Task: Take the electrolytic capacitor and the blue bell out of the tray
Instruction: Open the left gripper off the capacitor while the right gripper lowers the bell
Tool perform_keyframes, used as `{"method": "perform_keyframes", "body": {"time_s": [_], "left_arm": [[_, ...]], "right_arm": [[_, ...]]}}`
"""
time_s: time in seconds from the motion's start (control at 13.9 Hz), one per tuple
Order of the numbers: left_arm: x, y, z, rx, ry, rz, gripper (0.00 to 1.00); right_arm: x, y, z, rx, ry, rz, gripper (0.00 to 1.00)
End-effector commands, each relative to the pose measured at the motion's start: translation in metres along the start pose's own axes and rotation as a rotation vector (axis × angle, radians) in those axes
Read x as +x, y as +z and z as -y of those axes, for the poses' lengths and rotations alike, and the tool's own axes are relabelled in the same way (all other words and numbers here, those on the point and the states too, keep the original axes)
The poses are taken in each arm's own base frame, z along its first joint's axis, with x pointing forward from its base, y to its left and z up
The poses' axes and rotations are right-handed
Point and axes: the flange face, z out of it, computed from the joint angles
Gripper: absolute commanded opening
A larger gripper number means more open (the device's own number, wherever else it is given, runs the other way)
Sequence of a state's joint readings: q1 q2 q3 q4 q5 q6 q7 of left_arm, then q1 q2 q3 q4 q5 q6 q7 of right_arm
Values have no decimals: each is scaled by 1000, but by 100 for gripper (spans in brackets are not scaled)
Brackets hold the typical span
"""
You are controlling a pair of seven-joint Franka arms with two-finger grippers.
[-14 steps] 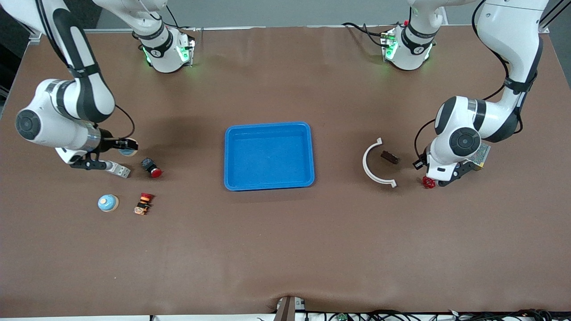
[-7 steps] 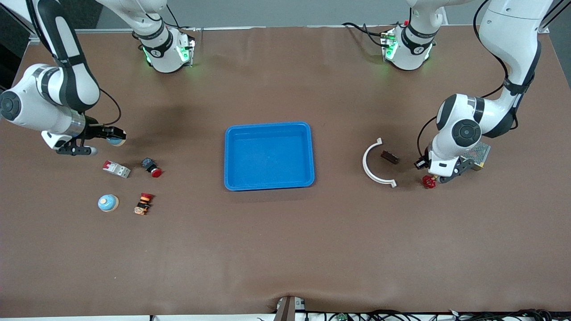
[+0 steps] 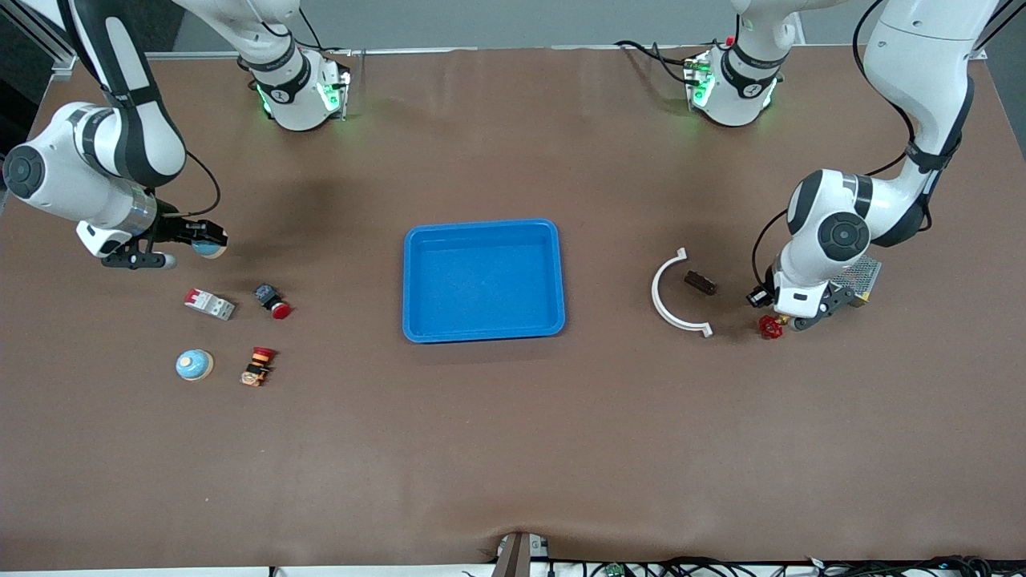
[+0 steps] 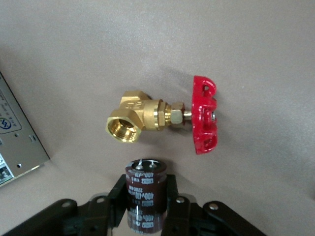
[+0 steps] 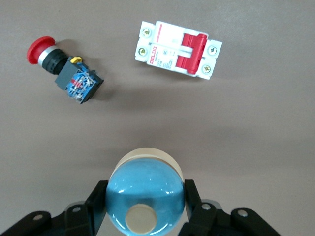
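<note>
My right gripper (image 3: 207,244) is shut on a blue dome bell with a cream base (image 3: 212,249) and holds it above the table near the right arm's end. In the right wrist view the bell (image 5: 145,194) sits between the fingers of that gripper (image 5: 145,201). My left gripper (image 3: 757,298) is shut on a dark brown capacitor (image 4: 146,191), held just above the table beside a brass valve with a red handle (image 4: 162,118). In the left wrist view this gripper (image 4: 146,199) clamps the capacitor's sides. The blue tray (image 3: 481,225) stands at the table's middle with nothing in it.
A second blue bell (image 3: 194,365), a white and red circuit breaker (image 3: 209,304), a red push button (image 3: 272,301) and an orange-red switch (image 3: 258,366) lie near the right arm. A white curved piece (image 3: 669,292), a small brown part (image 3: 700,282) and a metal power supply (image 3: 859,276) lie near the left arm.
My right gripper has moved with the bell toward the right arm's end of the table, uncovering the circuit breaker. My left gripper has barely shifted.
</note>
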State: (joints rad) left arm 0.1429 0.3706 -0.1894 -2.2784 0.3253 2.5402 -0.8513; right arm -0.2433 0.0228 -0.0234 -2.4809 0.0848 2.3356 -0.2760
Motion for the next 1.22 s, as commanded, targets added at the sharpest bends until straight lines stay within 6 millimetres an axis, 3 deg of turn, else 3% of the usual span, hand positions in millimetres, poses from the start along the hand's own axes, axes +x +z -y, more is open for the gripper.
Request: {"method": "perform_keyframes", "body": {"time_s": [0.0, 0.07, 0.29, 0.58, 1.15], "left_arm": [[2, -8, 1, -9, 19, -27, 84], [3, -12, -1, -13, 12, -34, 100], [6, -30, -5, -28, 7, -61, 100], [25, -63, -13, -46, -1, -110, 100], [73, -136, -32, -17, -33, -131, 100]], "right_arm": [[-10, 7, -4, -20, -15, -40, 0], [-11, 17, -4, -24, -13, -49, 0], [-9, 41, -9, -36, -18, -71, 0], [-7, 64, -26, -45, -37, -89, 0], [-6, 79, -27, -43, -28, -93, 0]]}}
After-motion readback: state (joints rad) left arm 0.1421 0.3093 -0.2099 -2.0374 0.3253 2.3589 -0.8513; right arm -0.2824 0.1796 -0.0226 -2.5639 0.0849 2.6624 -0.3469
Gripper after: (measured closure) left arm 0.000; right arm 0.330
